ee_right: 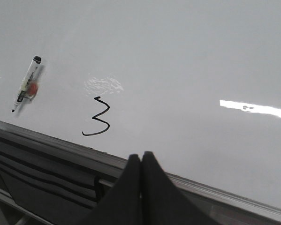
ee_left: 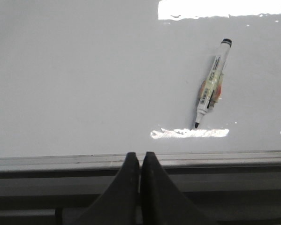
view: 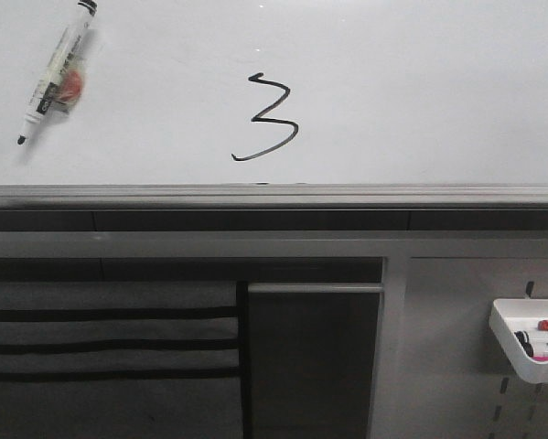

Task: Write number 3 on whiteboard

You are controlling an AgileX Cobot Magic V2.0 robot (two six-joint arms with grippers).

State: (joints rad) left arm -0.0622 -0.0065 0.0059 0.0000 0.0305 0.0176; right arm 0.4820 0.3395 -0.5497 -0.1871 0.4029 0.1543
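Thin black hand-drawn number 3 (view: 266, 119) sits centre of glossy white whiteboard (view: 420, 82), just above its grey rail; white capless marker (view: 58, 71) upper left; left gripper (ee_left: 140, 161) and right gripper (ee_right: 140, 161) pressed together, empty, seen only in wrist views

Thin black number 3 (view: 266, 119) on glossy whiteboard (view: 420, 82), near its edge

Left end effector (ee_left: 140, 161) fingers pressed together (empty); right end effector (ee_right: 141, 161) likewise closed.

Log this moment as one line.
3: written | marker: uncapped, lying on whiteboard | left fingers: shut, empty | right fingers: shut, empty
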